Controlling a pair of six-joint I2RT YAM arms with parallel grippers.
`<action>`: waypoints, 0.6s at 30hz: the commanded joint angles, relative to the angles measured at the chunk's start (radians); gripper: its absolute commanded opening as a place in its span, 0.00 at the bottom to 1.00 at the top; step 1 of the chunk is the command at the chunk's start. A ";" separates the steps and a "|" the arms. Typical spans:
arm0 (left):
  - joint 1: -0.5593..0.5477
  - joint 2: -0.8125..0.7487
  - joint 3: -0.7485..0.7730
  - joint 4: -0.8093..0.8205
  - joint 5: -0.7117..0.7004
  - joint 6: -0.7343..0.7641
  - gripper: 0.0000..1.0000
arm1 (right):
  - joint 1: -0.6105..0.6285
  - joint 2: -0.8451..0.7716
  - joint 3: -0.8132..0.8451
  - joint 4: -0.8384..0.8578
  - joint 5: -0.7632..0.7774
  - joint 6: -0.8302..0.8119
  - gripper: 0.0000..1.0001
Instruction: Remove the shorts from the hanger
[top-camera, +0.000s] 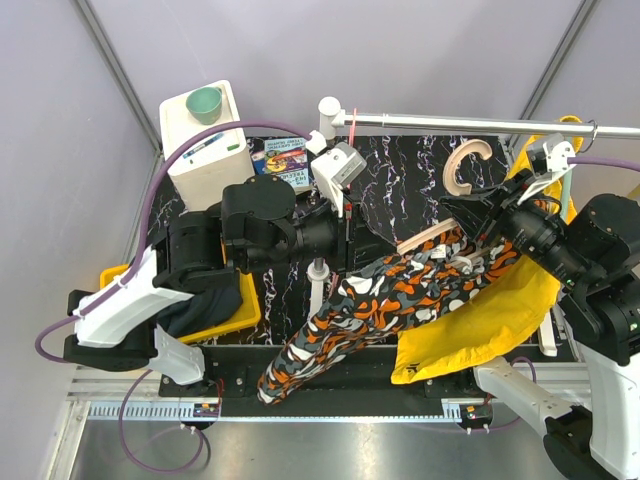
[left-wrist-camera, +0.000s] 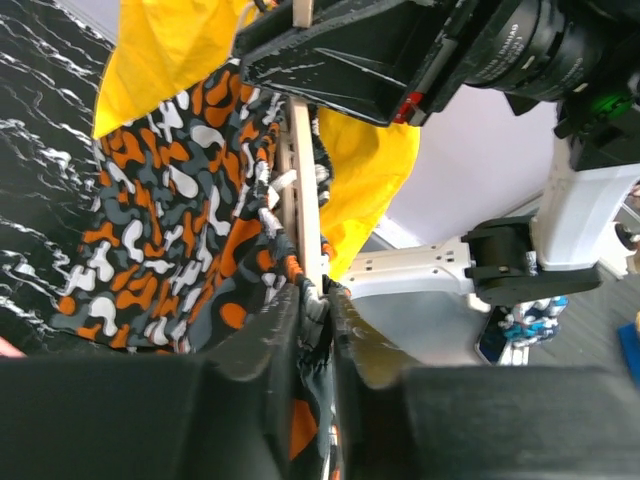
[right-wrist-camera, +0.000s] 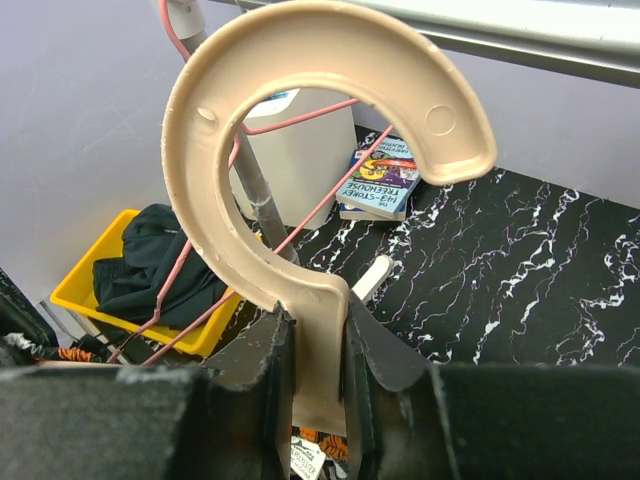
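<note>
The shorts (top-camera: 370, 305) are patterned orange, grey and white and hang slanting from a beige plastic hanger (top-camera: 462, 168) over the table. My right gripper (top-camera: 472, 212) is shut on the hanger's neck (right-wrist-camera: 322, 345), with the hook (right-wrist-camera: 300, 120) curving above it. My left gripper (top-camera: 345, 238) is shut on the waistband edge of the shorts (left-wrist-camera: 200, 230), next to the hanger's bar (left-wrist-camera: 305, 190). The fabric fold sits pinched between the left fingers (left-wrist-camera: 262, 350).
A yellow cloth (top-camera: 490, 310) lies under the shorts at the right. A yellow bin (top-camera: 225, 315) with dark clothes sits at the left. A metal rail (top-camera: 470, 122) on a white post crosses the back. A white box (top-camera: 205, 140) with a green cup and a book (top-camera: 280, 160) stand behind.
</note>
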 joint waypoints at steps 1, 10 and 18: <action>0.002 -0.030 0.002 0.016 -0.034 -0.001 0.01 | 0.006 -0.009 0.009 0.044 0.030 -0.011 0.00; 0.002 -0.103 -0.060 0.065 -0.068 0.002 0.00 | 0.004 -0.026 -0.013 0.029 0.207 0.015 0.00; 0.002 -0.255 -0.189 0.147 -0.062 0.022 0.00 | 0.004 -0.053 -0.033 0.023 0.473 0.135 0.00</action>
